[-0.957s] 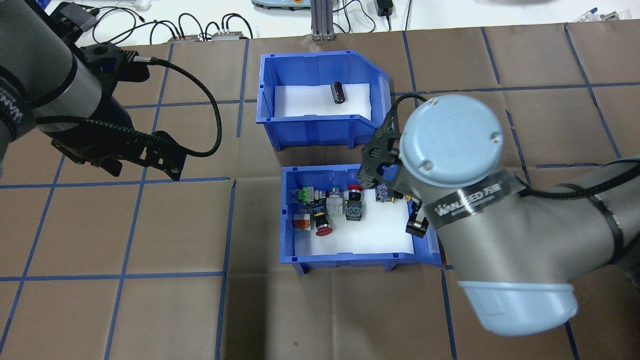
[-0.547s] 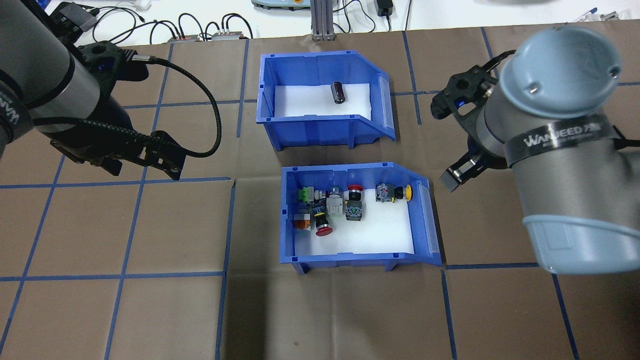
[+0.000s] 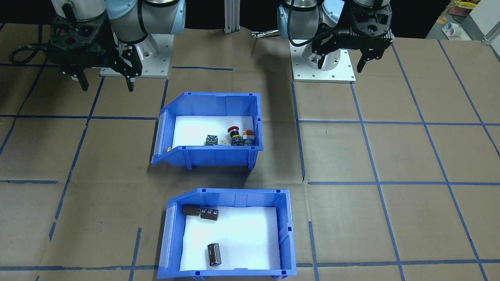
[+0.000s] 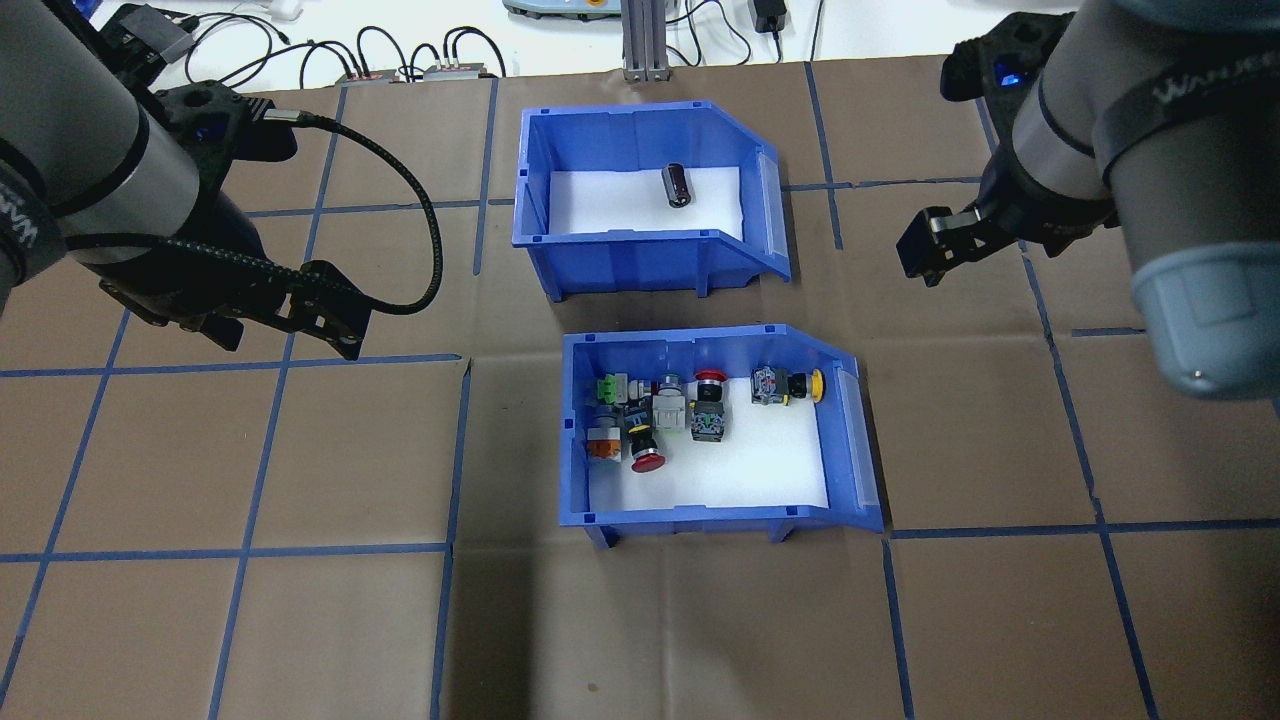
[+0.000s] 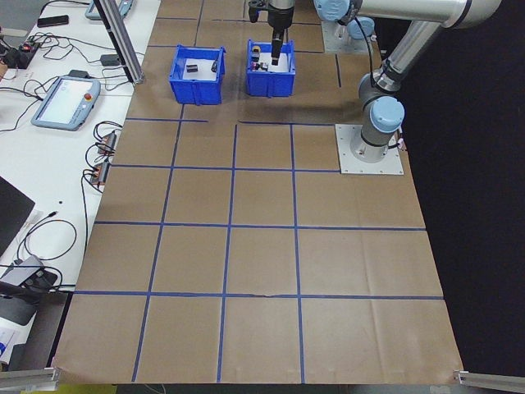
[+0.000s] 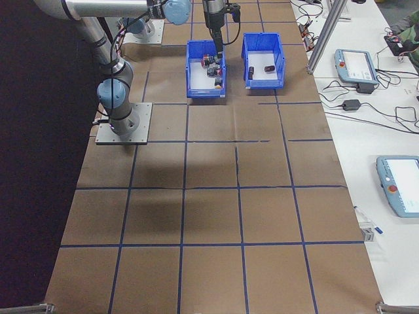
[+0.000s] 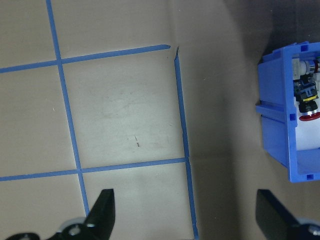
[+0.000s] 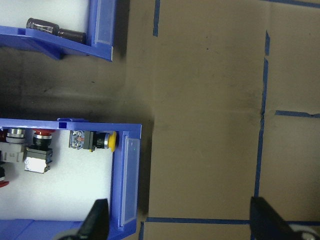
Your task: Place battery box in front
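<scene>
The battery box (image 3: 230,197) is a blue bin with a white floor. It holds three dark batteries (image 3: 214,253) and lies on the operators' side of the table. From overhead, the battery box (image 4: 640,265) shows only one battery (image 4: 677,186). My left gripper (image 3: 340,64) hangs open and empty, well left of both bins. My right gripper (image 3: 106,84) is also open and empty, off to the right of the bins. The right wrist view catches a corner of the battery box (image 8: 75,42), far from the open right gripper (image 8: 181,222). Only paper lies under the open left gripper (image 7: 187,220).
A matching blue bin (image 4: 700,520) with colourful push-button switches (image 4: 648,460) sits between the battery box and the robot. Brown paper with blue tape lines covers the table (image 4: 250,620). Cables and devices lie beyond the far edge (image 4: 400,60).
My right arm has swung away from over the switch bin, rightward and toward the far side, leaving that bin uncovered. The left arm and both bins have stayed put.
</scene>
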Controlling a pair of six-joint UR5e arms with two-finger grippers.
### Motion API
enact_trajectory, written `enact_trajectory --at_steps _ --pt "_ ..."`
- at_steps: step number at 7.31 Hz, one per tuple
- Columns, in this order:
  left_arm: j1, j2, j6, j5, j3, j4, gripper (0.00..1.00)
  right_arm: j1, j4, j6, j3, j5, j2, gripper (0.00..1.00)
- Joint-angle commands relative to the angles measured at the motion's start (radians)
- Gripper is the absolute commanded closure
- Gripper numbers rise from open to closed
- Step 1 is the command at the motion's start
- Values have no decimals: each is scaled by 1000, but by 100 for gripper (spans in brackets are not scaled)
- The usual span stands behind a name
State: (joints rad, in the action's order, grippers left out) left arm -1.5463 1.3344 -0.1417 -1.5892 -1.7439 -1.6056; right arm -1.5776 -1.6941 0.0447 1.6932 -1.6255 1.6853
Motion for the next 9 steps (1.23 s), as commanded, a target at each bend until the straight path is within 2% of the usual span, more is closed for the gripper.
enact_trajectory --at_steps 1,9 --pt "0 0 1 0 0 0 0 5 59 -66 -55 50 -76 0" --pt "0 2 1 0 0 -2 0 5 73 -80 -44 49 -70 0"
